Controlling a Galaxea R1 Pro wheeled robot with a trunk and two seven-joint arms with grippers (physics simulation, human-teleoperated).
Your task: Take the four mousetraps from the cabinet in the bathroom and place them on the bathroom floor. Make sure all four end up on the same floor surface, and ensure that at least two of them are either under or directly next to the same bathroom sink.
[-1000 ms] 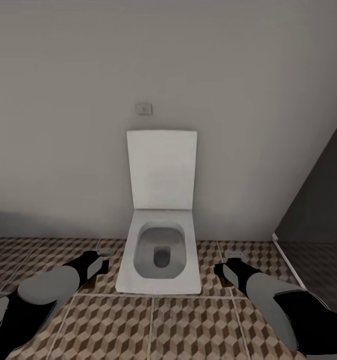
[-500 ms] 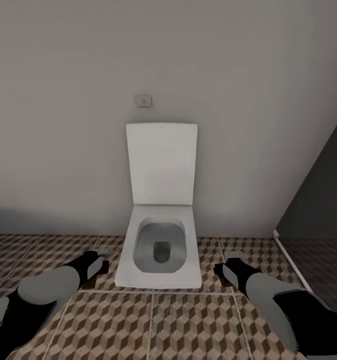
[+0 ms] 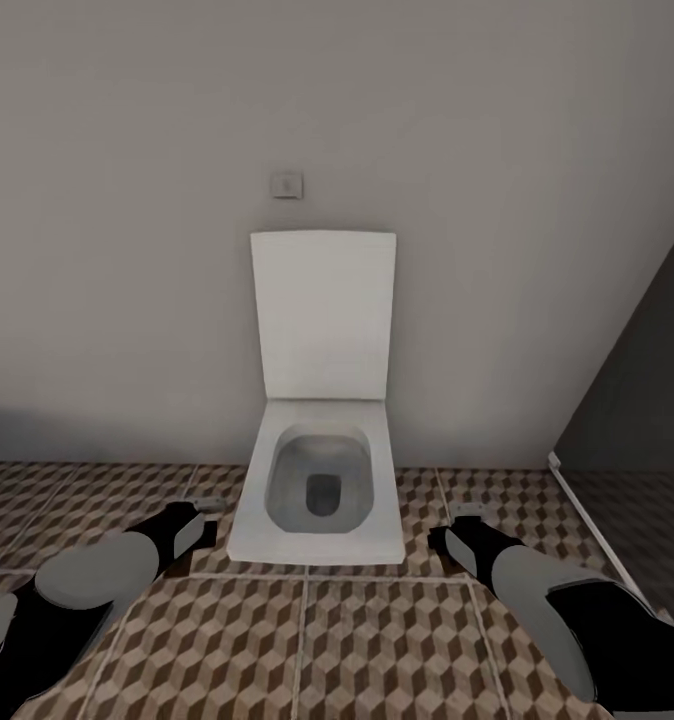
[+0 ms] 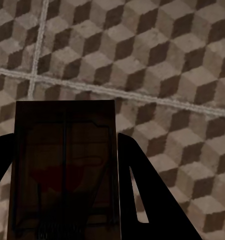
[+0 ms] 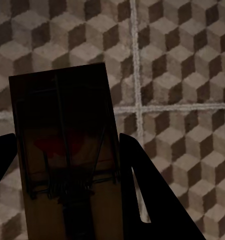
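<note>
Each wrist view has a dark brown mousetrap held flat between two black fingers. In the left wrist view one mousetrap (image 4: 65, 165) sits between the fingers (image 4: 147, 200). In the right wrist view the other mousetrap (image 5: 67, 160) sits between the fingers (image 5: 147, 200). Both hang over the cube-patterned bathroom floor (image 3: 377, 640). In the head view my left gripper (image 3: 209, 505) is low on the left and my right gripper (image 3: 465, 512) low on the right, either side of the toilet. The cabinet and the sink are out of view.
A square white toilet (image 3: 322, 490) with its lid up stands straight ahead against the grey wall, with a flush button (image 3: 287, 185) above it. A dark partition (image 3: 647, 400) with a white floor strip (image 3: 587, 520) closes off the right side.
The whole head picture has shifted: the toilet sits slightly higher and the white edge at far left has left the view, so the camera moved. Arms and held mousetraps look unchanged.
</note>
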